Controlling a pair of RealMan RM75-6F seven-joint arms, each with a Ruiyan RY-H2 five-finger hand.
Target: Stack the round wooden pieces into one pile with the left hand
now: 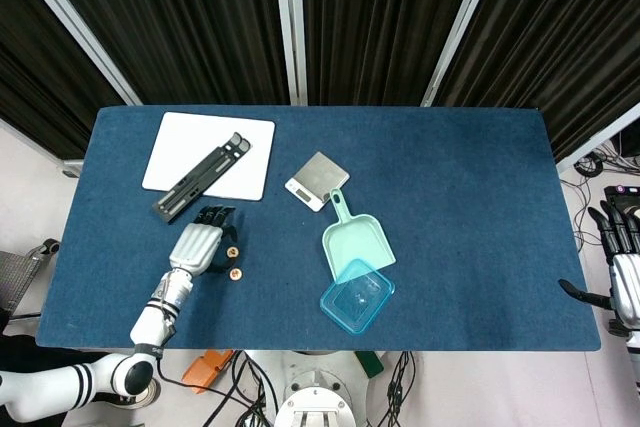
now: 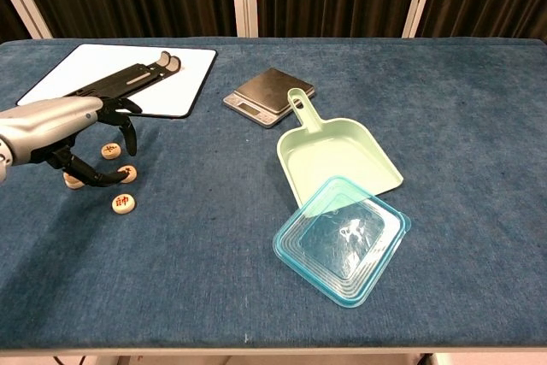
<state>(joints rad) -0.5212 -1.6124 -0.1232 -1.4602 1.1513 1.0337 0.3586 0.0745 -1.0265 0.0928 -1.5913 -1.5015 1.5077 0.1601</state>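
Several round wooden pieces with dark characters lie at the table's left. In the chest view I see one piece (image 2: 111,151) under my fingers, a second (image 2: 128,173) at my thumb tip, a third (image 2: 123,203) in front, and a thicker-looking one (image 2: 74,181) at the left. The head view shows only two pieces (image 1: 233,252) (image 1: 236,273); my left hand (image 1: 203,244) hides the others. That left hand (image 2: 81,130) hovers over the group with fingers and thumb apart, holding nothing. My right hand (image 1: 620,267) hangs open off the table's right edge.
A white board (image 1: 165,142) carrying a black folding stand (image 1: 200,175) lies behind the pieces. A small scale (image 1: 317,180), a mint green dustpan (image 1: 356,237) and a clear blue lid (image 1: 356,296) occupy the middle of the blue table (image 1: 470,207).
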